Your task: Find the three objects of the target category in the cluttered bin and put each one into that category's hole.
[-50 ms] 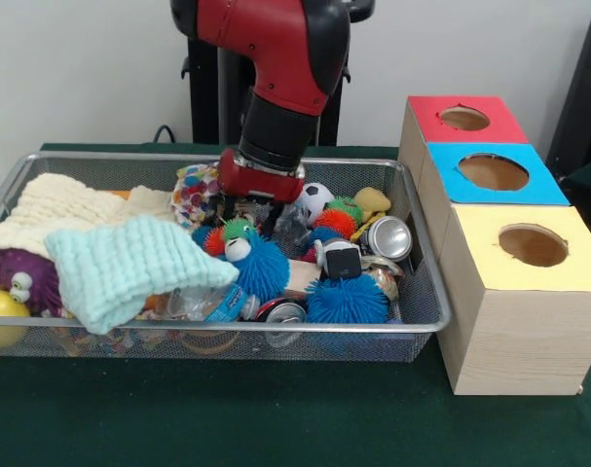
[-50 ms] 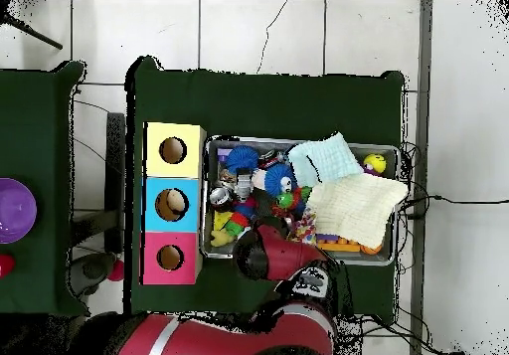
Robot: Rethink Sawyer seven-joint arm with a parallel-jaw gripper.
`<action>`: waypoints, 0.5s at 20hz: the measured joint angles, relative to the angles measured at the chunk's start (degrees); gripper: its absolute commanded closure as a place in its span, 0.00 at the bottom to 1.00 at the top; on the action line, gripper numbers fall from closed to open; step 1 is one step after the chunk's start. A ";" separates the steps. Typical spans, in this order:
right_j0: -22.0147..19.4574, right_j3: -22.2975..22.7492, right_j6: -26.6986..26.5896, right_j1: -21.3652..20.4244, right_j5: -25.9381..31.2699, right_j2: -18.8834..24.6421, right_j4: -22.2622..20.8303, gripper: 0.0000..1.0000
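Your gripper (image 1: 251, 216) hangs low inside the wire mesh bin (image 1: 426, 282), toward its far rim and about mid-width, with the red and black arm (image 1: 276, 78) coming down at a slant above it. The fingers are spread wide, and toys crowd around them. Just beside the gripper on the left is a polka-dot cloth (image 1: 194, 193); just on its right sits a small soccer ball (image 1: 315, 197). Directly in front lies a blue spiky ball (image 1: 259, 268) with a green tuft and eyes, and a second blue spiky ball (image 1: 346, 300) rests near the bin's near rim. To the right, a silver can (image 1: 387, 237) lies close to the right wall, with a yellow plush toy (image 1: 372, 202) beyond it. The left half of the bin is covered by a cream knit cloth (image 1: 52, 204) and a mint green cloth (image 1: 120, 268), which droops toward the near edge; a purple toy (image 1: 22, 277) and a yellow ball (image 1: 1, 316) sit in the left corner. You have little open room anywhere in the bin. Right of the bin on the green desk (image 1: 227, 418) stand three boxes touching in a row: the red box (image 1: 431, 117) farthest, the blue box (image 1: 543, 185) in the middle, the yellow box (image 1: 480, 233) nearest, each with a round hole on top.
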 measured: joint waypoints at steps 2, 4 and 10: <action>-0.77 -0.49 0.00 0.25 0.02 -0.19 -0.01 1.00; -2.71 -0.50 0.00 0.14 -0.14 0.64 -0.22 1.00; -10.13 0.87 0.00 -1.86 -0.81 5.11 -1.88 1.00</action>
